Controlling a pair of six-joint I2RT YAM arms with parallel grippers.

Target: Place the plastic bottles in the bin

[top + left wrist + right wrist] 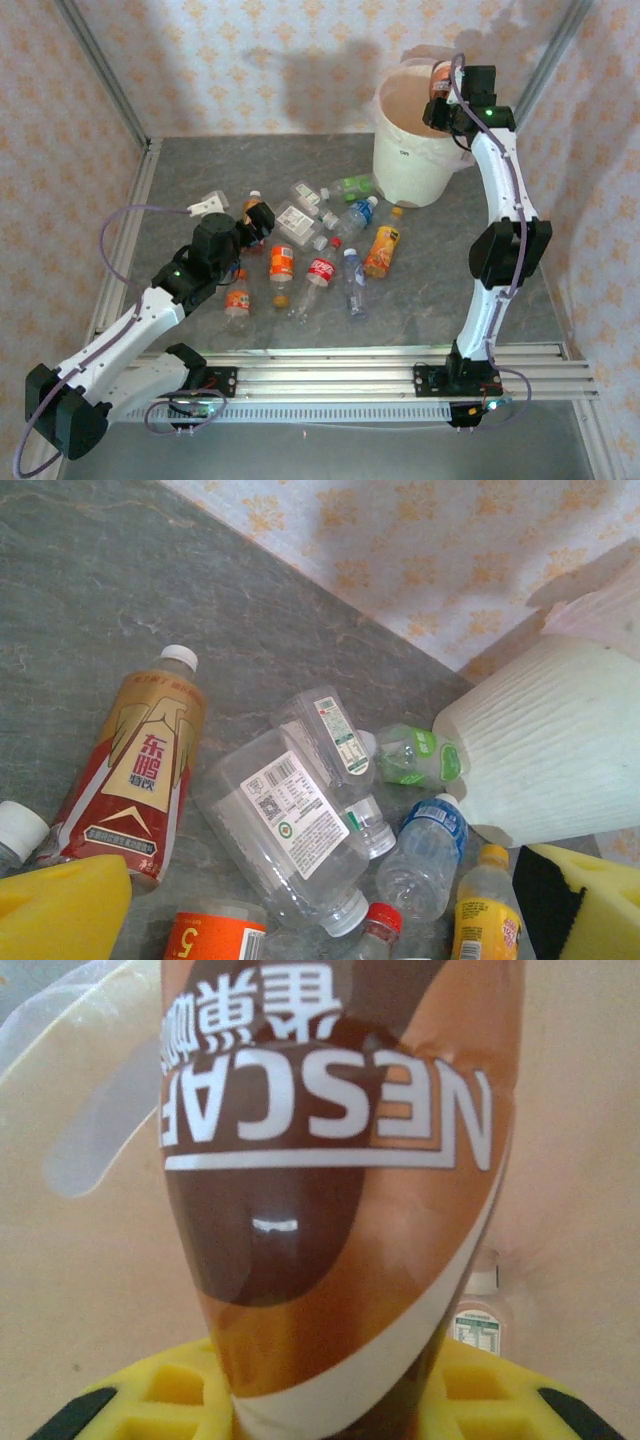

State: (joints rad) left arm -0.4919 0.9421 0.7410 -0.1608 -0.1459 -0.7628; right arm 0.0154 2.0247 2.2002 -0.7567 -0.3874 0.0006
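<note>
Several plastic bottles (pixel 318 272) lie scattered on the grey table. My left gripper (pixel 255 222) hovers open over their left side, holding nothing. In its wrist view a clear bottle with a white label (pixel 290 825) lies between the yellow fingers (pixel 60 910), and a red and gold bottle (pixel 135 765) lies to the left. The white bin (pixel 415 150) stands at the back right. My right gripper (pixel 447 95) is over the bin's mouth, shut on a brown Nescafe bottle (pixel 340 1160). One small clear bottle (pixel 480 1325) lies inside the bin.
A green-labelled bottle (pixel 420 758) and a blue-labelled bottle (pixel 425 855) lie close to the bin's wall (pixel 550 750). An orange juice bottle (pixel 383 250) lies mid-table. A white object (pixel 208 205) sits at the back left. Patterned walls enclose the table.
</note>
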